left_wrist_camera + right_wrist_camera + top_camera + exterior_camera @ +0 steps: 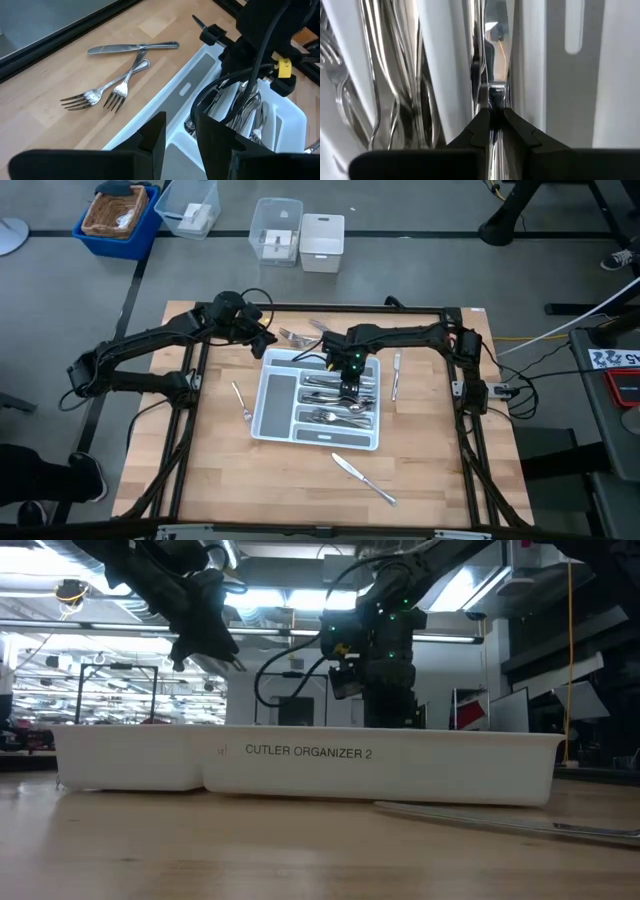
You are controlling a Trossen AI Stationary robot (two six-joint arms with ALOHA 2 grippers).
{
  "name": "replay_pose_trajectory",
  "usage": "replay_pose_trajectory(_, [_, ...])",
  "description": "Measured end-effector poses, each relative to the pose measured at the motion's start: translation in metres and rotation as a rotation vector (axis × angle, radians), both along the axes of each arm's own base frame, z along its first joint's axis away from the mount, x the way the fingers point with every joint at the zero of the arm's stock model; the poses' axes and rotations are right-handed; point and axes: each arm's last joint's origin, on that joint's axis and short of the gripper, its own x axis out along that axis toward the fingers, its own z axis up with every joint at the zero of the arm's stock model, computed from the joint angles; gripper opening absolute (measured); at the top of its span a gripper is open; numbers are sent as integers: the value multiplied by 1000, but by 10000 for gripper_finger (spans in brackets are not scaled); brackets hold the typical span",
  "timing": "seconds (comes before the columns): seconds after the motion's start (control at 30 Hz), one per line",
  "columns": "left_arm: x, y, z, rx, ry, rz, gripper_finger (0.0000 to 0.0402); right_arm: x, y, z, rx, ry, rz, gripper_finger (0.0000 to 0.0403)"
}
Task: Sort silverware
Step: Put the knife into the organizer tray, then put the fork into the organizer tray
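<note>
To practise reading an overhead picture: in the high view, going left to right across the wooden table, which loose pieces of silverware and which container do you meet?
Lone utensil left of the tray → white tray → knife on the table's near side → knife right of the tray.

Even overhead light falls on the table [300, 480], shadows soft. In the low view, bright ceiling strip lights [290, 602] glare, arms silhouetted. Silverware [395, 75] glints, blurred close up.
</note>
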Motion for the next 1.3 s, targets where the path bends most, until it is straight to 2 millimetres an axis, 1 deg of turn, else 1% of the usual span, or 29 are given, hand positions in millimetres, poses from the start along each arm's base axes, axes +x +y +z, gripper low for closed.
replay_pose_trajectory(0.2, [0,-1,-1,-22,1,13,95,3,-1,0,-10,-37,-2,62])
replay_pose_trajectory(0.33, [-4,-4,-6,-115,54,28,95,4,-1,0,-11,-38,-3,91])
replay_pose_trajectory(0.43, [-11,-11,-14,-268,124,36,95,4,-1,0,-11,-38,-4,111])
replay_pose_trajectory(0.6, [-28,-28,-26,-658,296,154,95,3,-1,0,-10,-36,-5,124])
replay_pose_trajectory(0.67, [-34,-37,-30,-753,397,208,95,3,-1,0,-10,-36,-5,123])
replay_pose_trajectory(0.73, [-38,-47,-32,-788,490,208,95,4,-1,3,-9,-30,-5,120])
replay_pose_trajectory(0.77, [-39,-51,-33,-775,526,180,95,4,-1,5,-8,-24,-5,118])
replay_pose_trajectory(0.83, [-38,-58,-33,-699,574,66,95,5,-2,10,-8,-25,-2,116])
replay_pose_trajectory(1.0, [-28,-73,-33,-347,603,-314,95,9,-3,27,-19,-43,41,115])
replay_pose_trajectory(1.07, [-23,-77,-33,-212,591,-435,95,11,-3,33,-22,-51,48,115])
replay_pose_trajectory(1.17, [-14,-84,-32,-68,554,-562,95,15,-4,43,-31,-82,49,115])
replay_pose_trajectory(1.3, [-10,-92,-33,32,559,-664,95,17,-5,55,-35,-93,49,115])
